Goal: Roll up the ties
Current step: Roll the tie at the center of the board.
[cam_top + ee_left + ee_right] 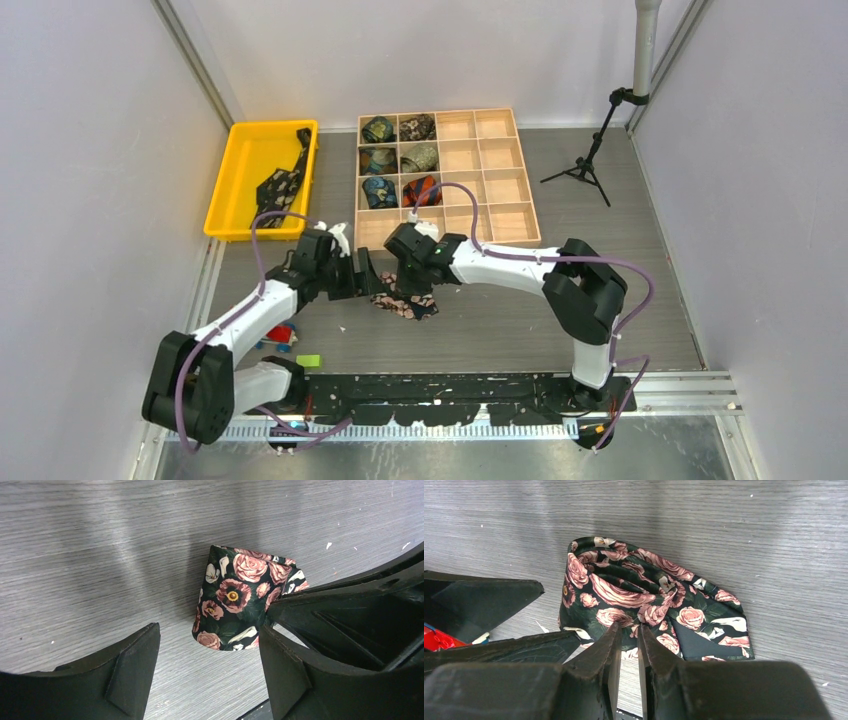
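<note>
One floral tie (pixel 624 590), half-coiled: prob. soft, slippery; pinch coil sides. L gripper (pixel 207 632) wide; R gripper (pixel 629 629) narrow, hold unclear.

Near edge of floral tie (pixel 634 595) hidden behind R hand (pixel 626 635), grip unclear.

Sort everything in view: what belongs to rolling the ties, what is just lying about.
Job: dark rose-print fabric tie, part-rolled; black patterned tie in the yellow plastic bin; wooden compartment box holding rolled ties.
Lying about: black tripod stand; small green block; red and blue bits.
</note>
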Available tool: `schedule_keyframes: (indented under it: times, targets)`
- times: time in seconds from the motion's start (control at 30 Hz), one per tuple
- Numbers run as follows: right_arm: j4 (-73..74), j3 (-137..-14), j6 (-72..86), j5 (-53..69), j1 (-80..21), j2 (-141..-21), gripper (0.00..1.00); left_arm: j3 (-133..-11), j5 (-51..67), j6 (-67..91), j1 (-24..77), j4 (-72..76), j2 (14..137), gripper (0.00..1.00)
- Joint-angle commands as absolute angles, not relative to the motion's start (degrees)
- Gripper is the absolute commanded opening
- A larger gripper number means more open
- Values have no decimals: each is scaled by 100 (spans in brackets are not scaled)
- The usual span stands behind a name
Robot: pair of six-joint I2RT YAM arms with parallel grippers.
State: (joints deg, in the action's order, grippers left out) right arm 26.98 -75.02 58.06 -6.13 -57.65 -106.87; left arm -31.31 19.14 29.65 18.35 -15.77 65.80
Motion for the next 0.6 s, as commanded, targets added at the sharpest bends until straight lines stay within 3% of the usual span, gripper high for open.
schedule_keyframes:
  times: [0.0, 0.57]
  targets:
    - [2634, -7433, 5862, -777, -5757, -10418, 24, -3021, 2219, 2990, 1811, -930, 6750, 73]
    - [2499, -7047, 5941, -813, -5748, -10391, 23, -2991, 2907, 3128, 1841, -352, 7498, 69]
